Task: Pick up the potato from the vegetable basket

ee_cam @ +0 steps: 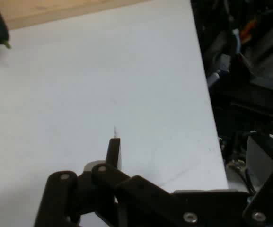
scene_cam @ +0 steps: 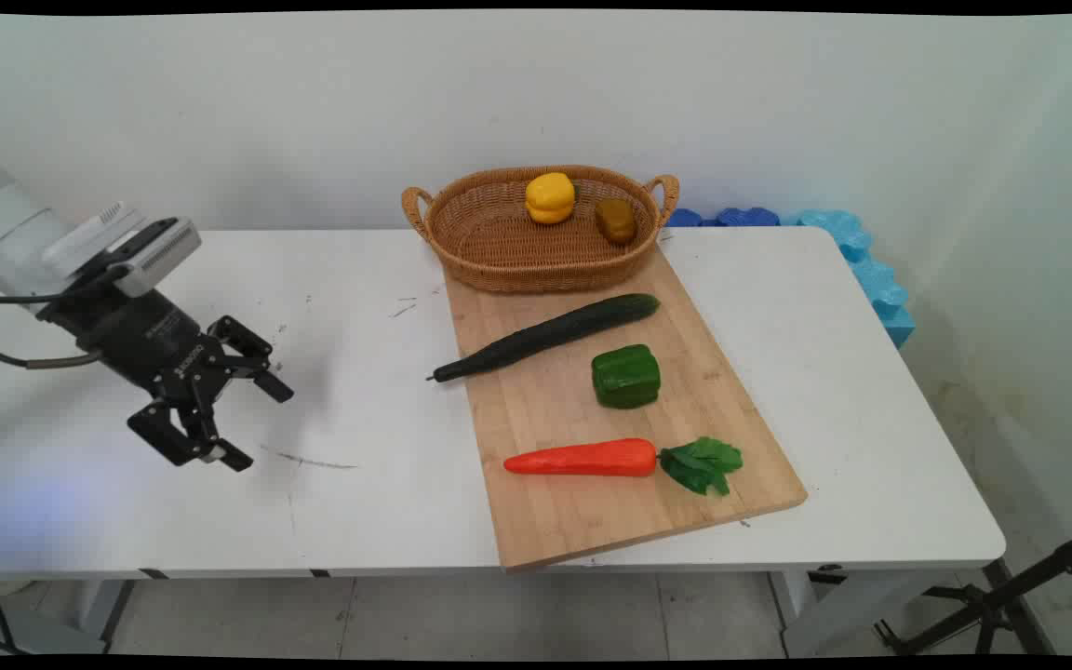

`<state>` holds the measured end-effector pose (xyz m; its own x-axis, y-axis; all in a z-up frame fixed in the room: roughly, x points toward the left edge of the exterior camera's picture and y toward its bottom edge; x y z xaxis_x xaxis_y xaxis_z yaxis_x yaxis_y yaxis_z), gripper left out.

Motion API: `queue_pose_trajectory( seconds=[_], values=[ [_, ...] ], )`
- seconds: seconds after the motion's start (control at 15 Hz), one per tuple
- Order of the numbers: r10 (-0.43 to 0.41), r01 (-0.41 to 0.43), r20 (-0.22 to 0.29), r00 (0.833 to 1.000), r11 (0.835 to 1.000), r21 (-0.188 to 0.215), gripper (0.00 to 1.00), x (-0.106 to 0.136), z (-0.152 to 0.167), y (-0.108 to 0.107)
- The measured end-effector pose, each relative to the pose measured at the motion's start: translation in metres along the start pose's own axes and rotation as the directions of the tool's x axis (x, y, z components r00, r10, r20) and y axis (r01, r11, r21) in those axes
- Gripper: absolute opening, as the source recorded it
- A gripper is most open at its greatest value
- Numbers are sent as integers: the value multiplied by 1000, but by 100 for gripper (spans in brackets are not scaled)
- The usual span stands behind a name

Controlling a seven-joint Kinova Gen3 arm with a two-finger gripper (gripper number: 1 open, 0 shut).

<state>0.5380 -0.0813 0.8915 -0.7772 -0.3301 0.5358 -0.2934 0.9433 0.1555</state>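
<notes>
Nearest the camera, a wooden cutting board is lying on the right half of the white surface, its near edge almost reaching the surface's near edge. Sitting on the board from near to far: an orange carrot with green leaves pointing right, a green bell pepper, and a long dark cucumber lying diagonally, its thin left tip poking off the board's left edge. A wicker basket is resting on the board's far end, holding a yellow pepper and a brownish one side by side. Some blue foam pieces are showing past the surface's far right corner.

Over on the left, the black pincer is hovering above bare surface with its fingers spread wide, gripping nothing. Everything on the board is sitting well apart to its right; the cucumber's tip is the closest bit, and nothing is standing between them.
</notes>
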Motion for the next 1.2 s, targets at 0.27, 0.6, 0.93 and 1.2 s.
queue_pose_trajectory(
  seconds=[0.27,0.6,0.93,1.2],
  values=[
    [-36,37,-13,999,998,56,100,26,3,-11],
    [-79,85,-44,996,986,145,100,74,11,-37],
    [-94,109,-75,993,969,222,100,121,21,-66],
    [-84,107,-90,992,948,299,100,165,32,-98]
  ],
)
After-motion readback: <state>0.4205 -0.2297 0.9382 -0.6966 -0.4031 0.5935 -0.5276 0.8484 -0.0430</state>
